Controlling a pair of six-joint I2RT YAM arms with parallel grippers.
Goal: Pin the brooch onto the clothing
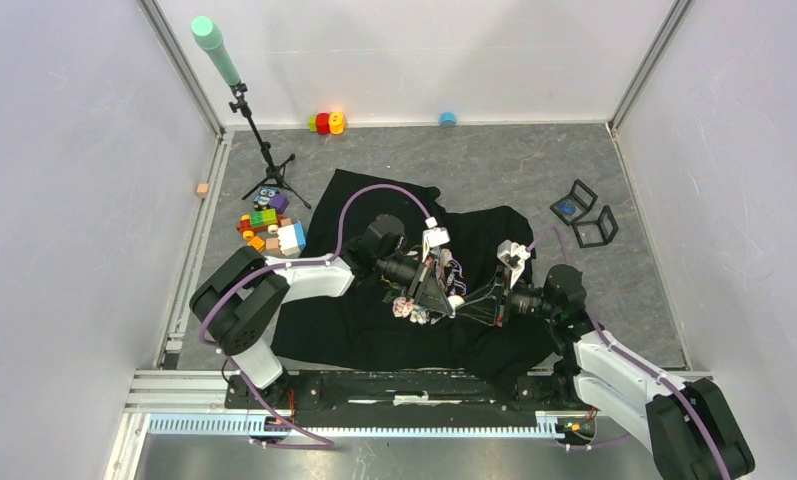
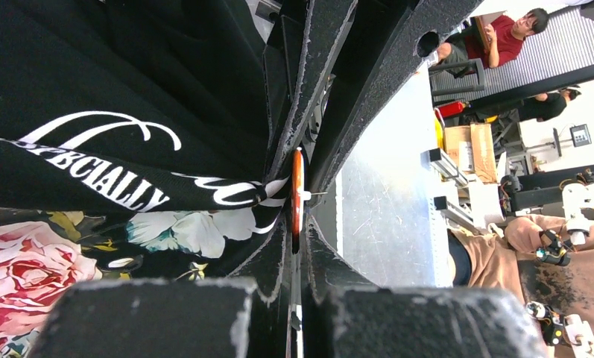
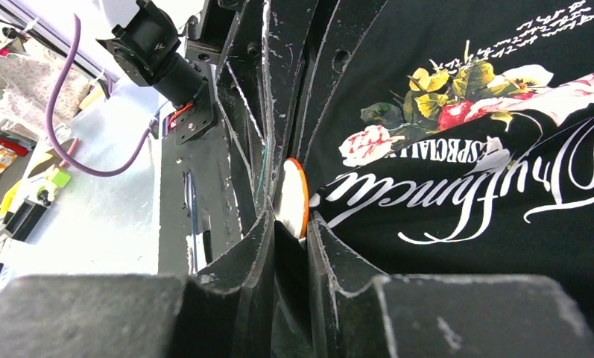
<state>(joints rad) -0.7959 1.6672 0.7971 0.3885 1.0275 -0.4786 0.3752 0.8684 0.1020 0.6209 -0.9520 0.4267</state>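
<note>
Cloth and pin meet mid-table. The round orange-rimmed brooch (image 2: 297, 190) stands edge-on against the large black cotton T-shirt (image 1: 374, 320), right beside its white script and rose print. The left gripper (image 2: 297, 233) is closed narrow on the disc's lower edge. The right gripper (image 3: 290, 224) is clamped on the same disc from the opposite side.

From the left wrist, the thin metal pin (image 2: 317, 194) juts away from the fabric. So I'd say one hand should hold the disc dead steady while a fold of cloth is fed slowly onto the point, without twisting. With both grippers packed around it, there's little room to work.

Well apart sit a pile of coloured toy blocks (image 1: 267, 225), a black tripod with a green foam top (image 1: 259, 140) and two open black boxes (image 1: 586, 213).
</note>
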